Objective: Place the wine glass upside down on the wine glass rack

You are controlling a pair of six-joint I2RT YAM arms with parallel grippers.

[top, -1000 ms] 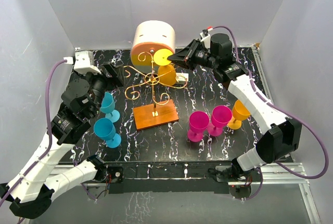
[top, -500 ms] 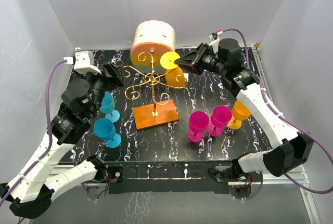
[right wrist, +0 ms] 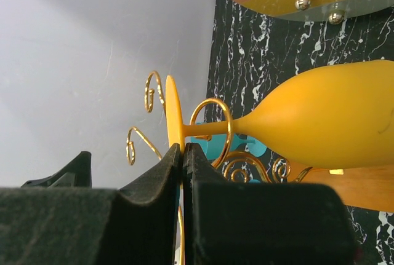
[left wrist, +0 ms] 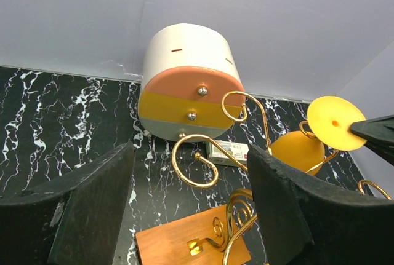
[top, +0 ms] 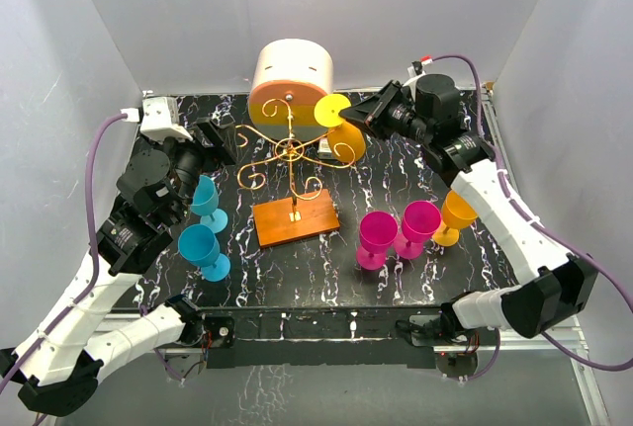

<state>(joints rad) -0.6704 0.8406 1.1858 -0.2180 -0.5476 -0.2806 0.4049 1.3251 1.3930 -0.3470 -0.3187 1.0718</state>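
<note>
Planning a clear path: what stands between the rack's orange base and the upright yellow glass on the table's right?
Top view: the left magenta wine glass and the right magenta wine glass, upright, side by side.

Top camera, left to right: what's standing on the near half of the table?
Nearer blue glass → rack base → left pink glass → right pink glass → orange glass. The second blue glass overlaps the first, so it's left out.

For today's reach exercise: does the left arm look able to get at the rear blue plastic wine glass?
Probably yes: the left gripper is open and empty, close to the rear blue plastic wine glass, with nothing else between them.
</note>
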